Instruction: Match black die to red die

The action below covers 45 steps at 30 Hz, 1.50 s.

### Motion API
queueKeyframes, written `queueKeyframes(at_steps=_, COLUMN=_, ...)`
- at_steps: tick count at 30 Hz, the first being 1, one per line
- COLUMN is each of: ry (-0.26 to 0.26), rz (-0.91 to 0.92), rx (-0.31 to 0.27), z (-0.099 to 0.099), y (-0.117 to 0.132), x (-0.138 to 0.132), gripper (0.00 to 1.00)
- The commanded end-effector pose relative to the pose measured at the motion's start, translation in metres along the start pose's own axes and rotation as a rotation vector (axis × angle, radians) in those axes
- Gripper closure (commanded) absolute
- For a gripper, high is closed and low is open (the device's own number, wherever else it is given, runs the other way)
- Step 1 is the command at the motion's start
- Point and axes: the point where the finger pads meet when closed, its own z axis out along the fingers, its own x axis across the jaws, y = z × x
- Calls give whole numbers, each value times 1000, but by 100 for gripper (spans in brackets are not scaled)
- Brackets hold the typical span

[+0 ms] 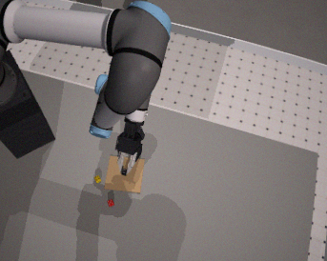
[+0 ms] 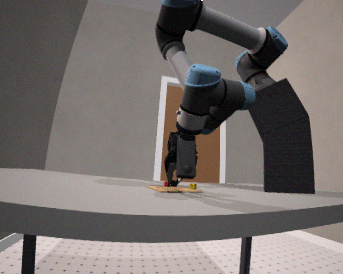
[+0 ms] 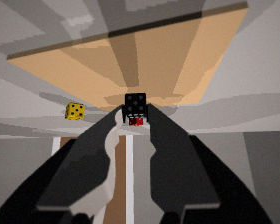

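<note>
The black die (image 1: 124,171) (image 3: 135,101) is between the fingertips of my gripper (image 1: 124,170) (image 2: 174,182) (image 3: 136,105), which is shut on it. The gripper is low over the tan mat (image 1: 134,183) (image 3: 206,37); whether the die touches the mat is hard to tell. The die's face towards the wrist camera shows five pips; another face is a thin strip whose pips I cannot count. The red die (image 1: 111,203) (image 2: 166,184) sits off the mat, partly behind the black die in the wrist view; its top number is too small to read.
The yellow die (image 1: 97,179) (image 2: 193,186) (image 3: 75,111) sits on the grey table (image 1: 237,190) (image 2: 89,197), off the mat and close to its edge. The robot's dark pedestal (image 1: 23,129) (image 2: 289,150) stands at the table's side.
</note>
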Motion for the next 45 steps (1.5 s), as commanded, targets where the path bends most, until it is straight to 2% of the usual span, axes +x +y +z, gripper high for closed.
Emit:
queueKeyframes(at_steps=1, ry=1, rz=1, rx=0, z=-11, y=11, x=1, gripper=97)
queueKeyframes(at_steps=8, ry=1, rz=1, rx=0, z=-32, y=32, x=0, gripper=97)
queueKeyframes(at_steps=15, ry=1, rz=1, rx=0, z=-42, y=41, x=0, gripper=97)
queueKeyframes(at_steps=32, ry=0, rz=1, rx=4, z=-44, y=44, x=0, gripper=97)
queueKeyframes(at_steps=36, ry=-8, rz=1, rx=41, z=-43, y=44, x=-1, gripper=97)
queueKeyframes(at_steps=42, ry=-16, rz=1, rx=154, z=-41, y=45, x=-3, gripper=97)
queueKeyframes(at_steps=44, ry=-16, rz=1, rx=154, z=-41, y=45, x=-3, gripper=97)
queueKeyframes(at_steps=45, ry=-15, rz=1, rx=173, z=-41, y=45, x=-2, gripper=97)
